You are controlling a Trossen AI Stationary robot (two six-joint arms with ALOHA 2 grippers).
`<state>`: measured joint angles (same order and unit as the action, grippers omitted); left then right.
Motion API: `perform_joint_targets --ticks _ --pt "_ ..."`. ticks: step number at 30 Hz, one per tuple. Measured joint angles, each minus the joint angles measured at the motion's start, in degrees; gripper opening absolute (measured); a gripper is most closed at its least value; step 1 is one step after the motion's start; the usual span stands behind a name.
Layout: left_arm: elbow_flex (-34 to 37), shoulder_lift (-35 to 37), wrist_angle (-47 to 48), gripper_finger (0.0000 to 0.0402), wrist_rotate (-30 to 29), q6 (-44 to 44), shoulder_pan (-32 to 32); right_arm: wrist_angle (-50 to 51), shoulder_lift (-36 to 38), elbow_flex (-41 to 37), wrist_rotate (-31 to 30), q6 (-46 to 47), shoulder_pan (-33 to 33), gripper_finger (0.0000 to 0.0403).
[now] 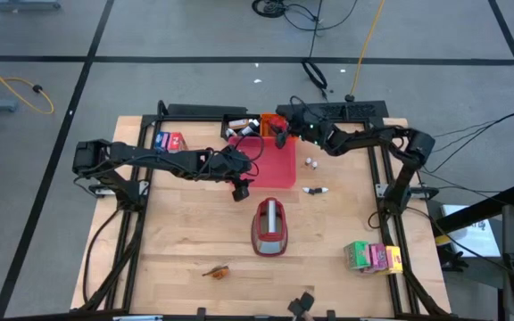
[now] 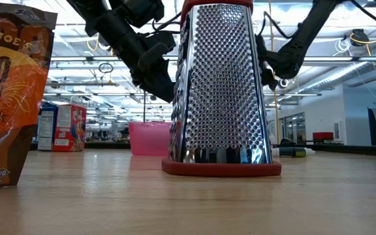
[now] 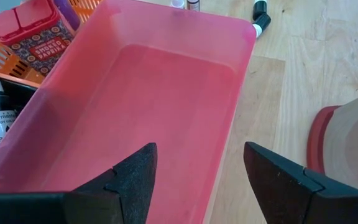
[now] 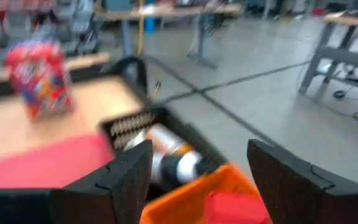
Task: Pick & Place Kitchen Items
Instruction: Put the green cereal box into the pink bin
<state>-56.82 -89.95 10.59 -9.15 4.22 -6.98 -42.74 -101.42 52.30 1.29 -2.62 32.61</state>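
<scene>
Both claws, left (image 3: 194,180) and right (image 4: 197,180), gape empty, the left over the pink tray (image 1: 279,165), the right by the orange bin.

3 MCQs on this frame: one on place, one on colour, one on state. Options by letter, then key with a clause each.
1. Where does the grater stand?
A. inside the pink tray
B. on the bare table, nearer the front edge than the tray
C. on the orange bin

2. What colour is the grater's base rim?
A. red
B. blue
C. yellow

3. How do the left gripper fingers stand?
A. shut on a carton
B. shut on nothing
C. open, holding nothing

Key: 1 B, the high view shows it on wood, apart from the pink tray. 2 A, the low view shows a red rim under the metal. 3 C, the left wrist view shows a wide gap between the fingers with only the tray and bare table behind it.
</scene>
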Motion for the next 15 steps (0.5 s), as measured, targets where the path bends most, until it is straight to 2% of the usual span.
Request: perform_joint_targets --ticks 3,9,15 --pt "0.00 0.00 -0.02 0.0244 0.00 -0.57 0.00 4.82 2.68 -0.63 -2.01 -1.83 -2.19 0.0253" --pt "0.00 0.00 0.32 0.0244 -0.24 -0.60 0.00 16.16 10.56 -3.37 -13.37 -5.08 -7.65 0.0253" --pt "0.00 0.00 0.34 0.0244 -0.37 -0.47 0.00 25.05 21.60 -9.18 -13.60 -0.52 -12.64 0.0253"
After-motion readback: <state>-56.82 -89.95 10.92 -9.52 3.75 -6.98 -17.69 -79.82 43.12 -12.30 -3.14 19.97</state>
